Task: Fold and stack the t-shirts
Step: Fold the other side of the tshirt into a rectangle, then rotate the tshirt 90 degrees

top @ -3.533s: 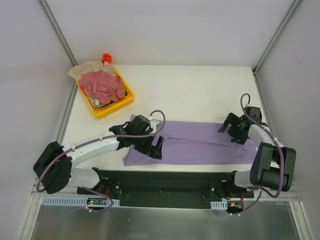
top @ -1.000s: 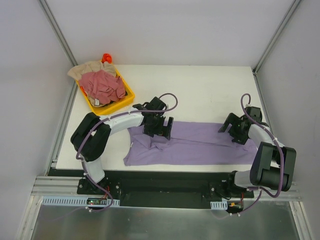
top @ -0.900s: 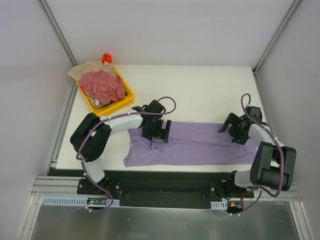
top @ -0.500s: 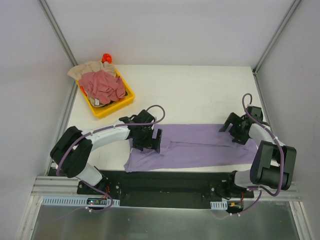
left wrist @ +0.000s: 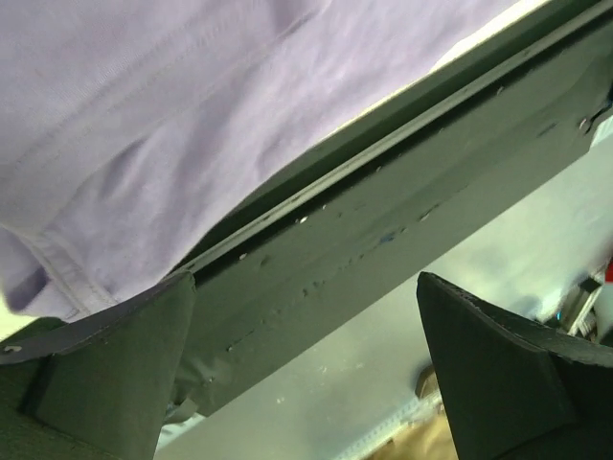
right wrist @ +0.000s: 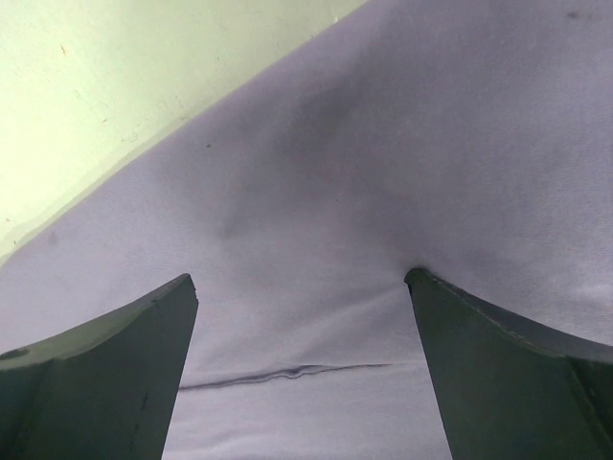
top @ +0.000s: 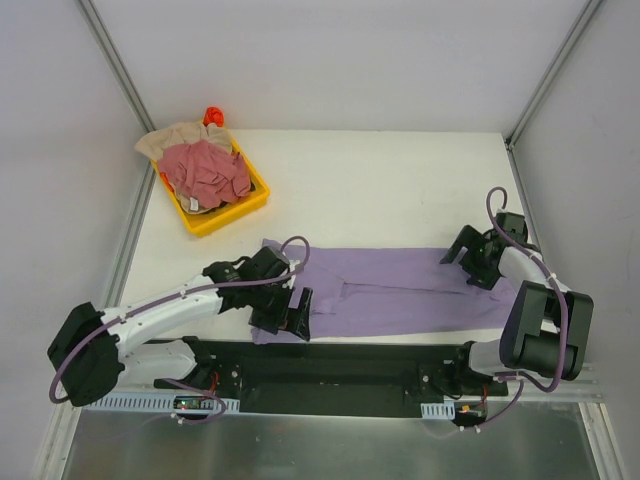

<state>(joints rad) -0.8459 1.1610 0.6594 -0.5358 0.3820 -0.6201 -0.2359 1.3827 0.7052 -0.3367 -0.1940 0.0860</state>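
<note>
Since a second ago the left gripper has drawn back to the lavender t-shirt's near-left corner, jaws wide, empty; the right gripper gapes empty over its other end; it lies flat, near-right of the yellow tray

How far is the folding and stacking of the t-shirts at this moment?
Done: the lavender shirt lies on the table as a long narrow band, seemingly folded lengthwise. In hand: the left gripper and right gripper hover open at its two ends, gripping nothing. Left: folding that band shorter, then the pink-red shirt and beige shirt, both crumpled in the yellow tray; no stack exists yet.
</note>
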